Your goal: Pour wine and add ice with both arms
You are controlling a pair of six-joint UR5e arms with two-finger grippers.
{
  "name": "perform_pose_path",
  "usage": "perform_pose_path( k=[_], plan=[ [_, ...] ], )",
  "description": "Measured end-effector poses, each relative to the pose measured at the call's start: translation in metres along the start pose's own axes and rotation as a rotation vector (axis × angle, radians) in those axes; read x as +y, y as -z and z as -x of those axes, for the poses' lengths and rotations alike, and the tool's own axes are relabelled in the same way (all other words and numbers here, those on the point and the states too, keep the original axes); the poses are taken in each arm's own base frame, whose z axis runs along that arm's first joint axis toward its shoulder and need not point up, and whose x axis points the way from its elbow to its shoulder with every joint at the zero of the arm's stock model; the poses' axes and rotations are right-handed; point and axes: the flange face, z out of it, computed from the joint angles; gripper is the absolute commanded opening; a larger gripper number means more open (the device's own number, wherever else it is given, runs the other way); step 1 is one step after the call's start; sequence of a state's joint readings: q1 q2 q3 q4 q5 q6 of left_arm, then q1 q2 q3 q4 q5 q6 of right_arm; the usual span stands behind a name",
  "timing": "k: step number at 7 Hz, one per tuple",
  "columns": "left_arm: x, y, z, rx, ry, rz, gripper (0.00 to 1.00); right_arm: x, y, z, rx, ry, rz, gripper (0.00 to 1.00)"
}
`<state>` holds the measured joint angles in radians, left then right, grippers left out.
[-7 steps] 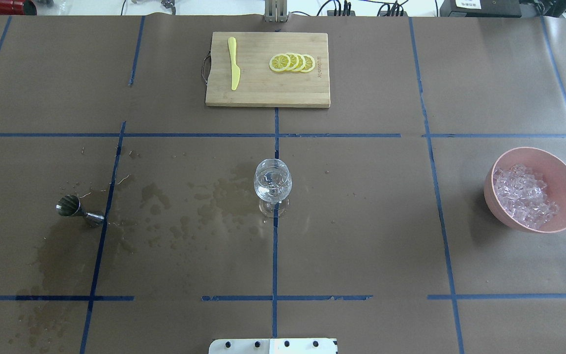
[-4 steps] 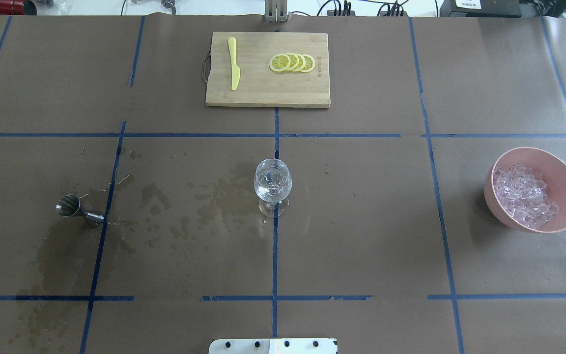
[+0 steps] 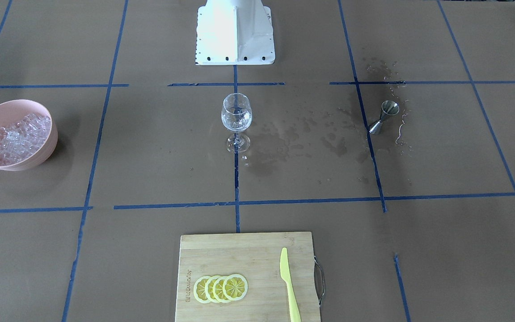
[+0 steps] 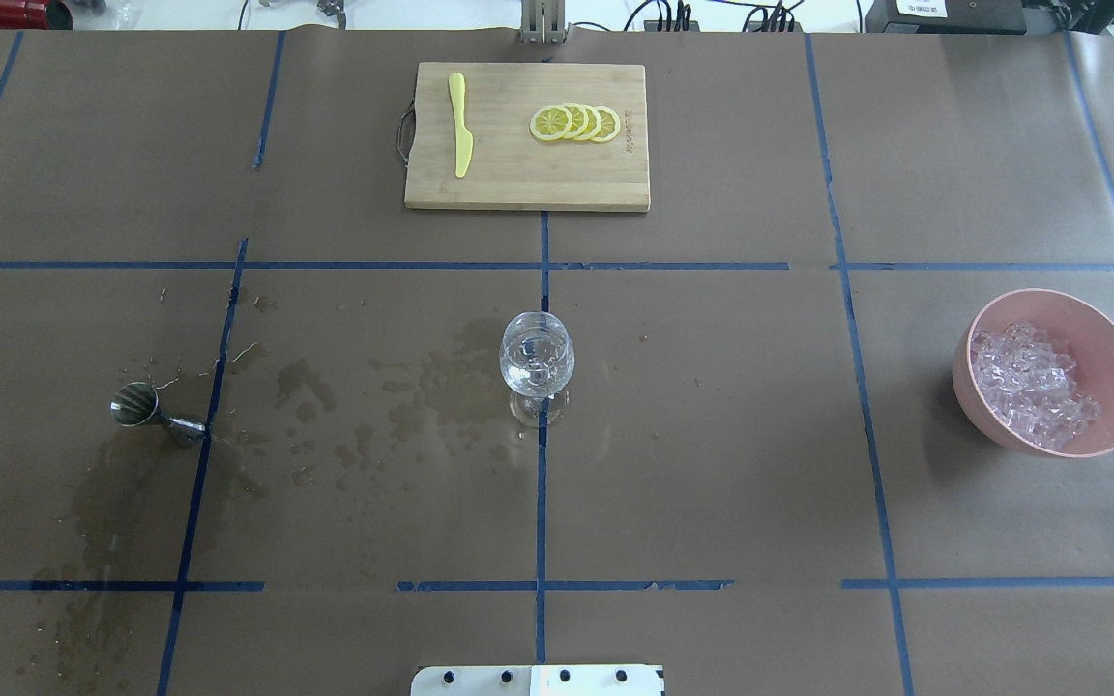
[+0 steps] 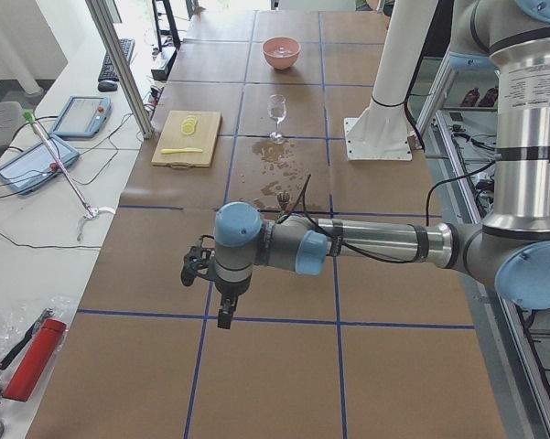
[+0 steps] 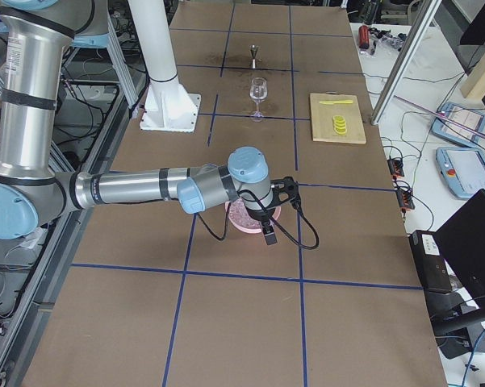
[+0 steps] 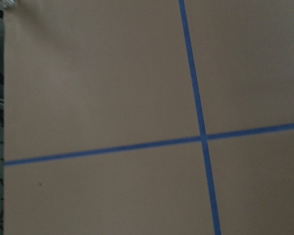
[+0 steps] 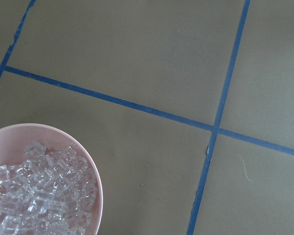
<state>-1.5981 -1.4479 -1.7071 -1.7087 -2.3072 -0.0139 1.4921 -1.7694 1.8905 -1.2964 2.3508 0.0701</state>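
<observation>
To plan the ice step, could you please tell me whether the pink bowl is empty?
No, the pink bowl holds a heap of clear ice cubes in the overhead view.

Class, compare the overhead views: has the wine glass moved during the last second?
No. The wine glass keeps its place, its foot on the centre blue tape line exactly as before.

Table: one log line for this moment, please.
glass upright, centre | jigger upright | ice in bowl | left end effector away from jigger, state unclear | right end effector near bowl, state unclear
</observation>
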Motion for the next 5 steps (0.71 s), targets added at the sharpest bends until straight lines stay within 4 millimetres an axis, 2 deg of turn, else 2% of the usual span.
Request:
perform_pose_path(
  k=[1,2,3,5],
  plan=[
    [0.021,0.0,0.001,0.036,0.02,0.01,1.0,-0.004,0.006,0.01,-0.014,-0.021,-0.013,1.0],
    [0.027,0.001,0.0,0.049,0.022,0.011,1.0,-0.011,0.009,0.031,-0.034,-0.042,-0.017,1.0],
    [0.027,0.003,-0.002,0.054,0.018,0.009,1.0,-0.019,0.004,0.063,-0.051,-0.069,-0.01,1.0],
    [0.025,0.006,-0.006,0.055,0.009,0.0,1.0,-0.029,-0.027,0.128,-0.041,-0.127,-0.045,1.0]
  ],
)
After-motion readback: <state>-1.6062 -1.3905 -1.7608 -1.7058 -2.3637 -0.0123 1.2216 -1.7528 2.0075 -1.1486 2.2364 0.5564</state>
